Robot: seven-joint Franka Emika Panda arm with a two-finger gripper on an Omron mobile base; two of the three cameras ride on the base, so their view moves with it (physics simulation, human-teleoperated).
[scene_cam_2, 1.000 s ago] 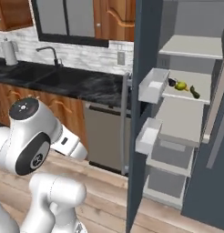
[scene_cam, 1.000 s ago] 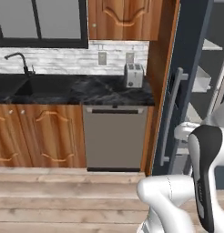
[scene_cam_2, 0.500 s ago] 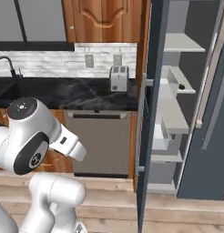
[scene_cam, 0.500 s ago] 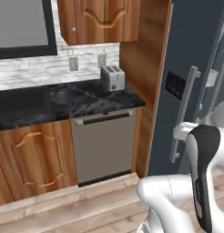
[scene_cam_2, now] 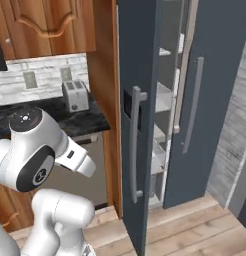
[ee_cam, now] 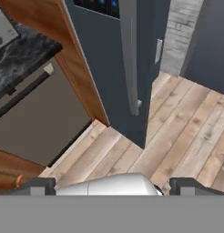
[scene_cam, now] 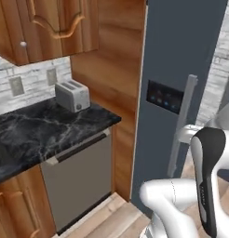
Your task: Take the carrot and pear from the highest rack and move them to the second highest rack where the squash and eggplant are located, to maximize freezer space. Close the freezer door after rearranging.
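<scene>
The freezer door (scene_cam_2: 137, 75) stands open, edge-on to me, with a long grey handle (scene_cam_2: 134, 145). White racks (scene_cam_2: 164, 98) show through the narrow gap behind it. The carrot, pear, squash and eggplant are hidden behind the door. In the left base view the same dark door (scene_cam: 181, 56) carries a control panel (scene_cam: 165, 96) and its handle (scene_cam: 181, 125). My gripper (ee_cam: 114, 185) is open, its fingertips (ee_cam: 38, 185) wide apart with nothing between them. It looks down at the door's handle (ee_cam: 129, 59) and the plank floor (ee_cam: 177, 132).
A second dark door (scene_cam_2: 215, 90) with its own handle (scene_cam_2: 192, 105) stands to the right of the gap. A toaster (scene_cam: 72, 95) sits on the black counter (scene_cam: 37, 132) above a grey dishwasher (scene_cam: 77, 181). Wooden cabinets (scene_cam: 46, 23) hang above. My white arm (scene_cam_2: 40, 155) fills the foreground.
Both base views have swung right as the base moved. The freezer now looks closer and less edge-on, and the produce seen on a rack a second ago is behind the door.
</scene>
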